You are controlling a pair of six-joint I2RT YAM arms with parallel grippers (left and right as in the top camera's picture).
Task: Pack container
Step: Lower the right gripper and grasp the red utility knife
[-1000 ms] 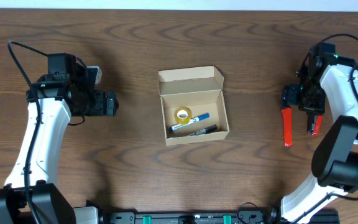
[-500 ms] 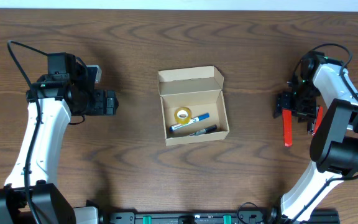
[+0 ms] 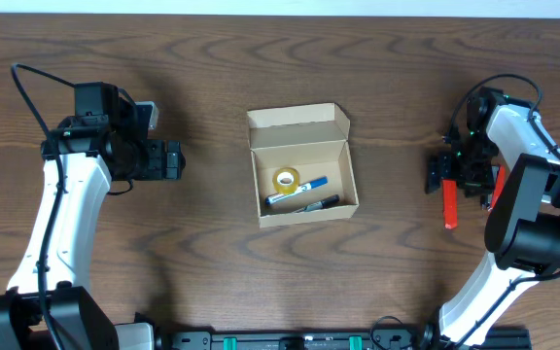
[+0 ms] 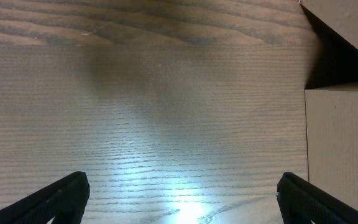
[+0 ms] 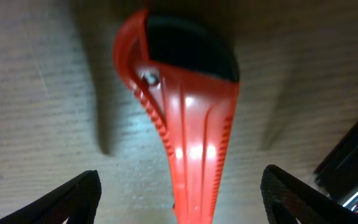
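The container [image 3: 321, 159] is a tan cardboard box with its lid flap open, at the table's middle. It holds a yellow tape roll [image 3: 286, 180], a blue marker [image 3: 297, 191] and a black pen [image 3: 317, 204]. A red cutter tool [image 3: 448, 208] lies on the table at the right. My right gripper [image 3: 440, 175] is open and straddles that tool's end; in the right wrist view the tool [image 5: 188, 112] lies between the spread fingers [image 5: 182, 199]. My left gripper [image 3: 171, 161] is open and empty, left of the box, whose wall shows in the left wrist view [image 4: 344, 143].
A second red and black object [image 3: 495, 191] lies just right of the red tool, under the right arm; its edge shows in the right wrist view [image 5: 353, 177]. Bare wood lies under the left gripper [image 4: 179, 186].
My right gripper has shifted left and turned, coming over the upper end of the red tool. The left arm and the box contents have not moved.
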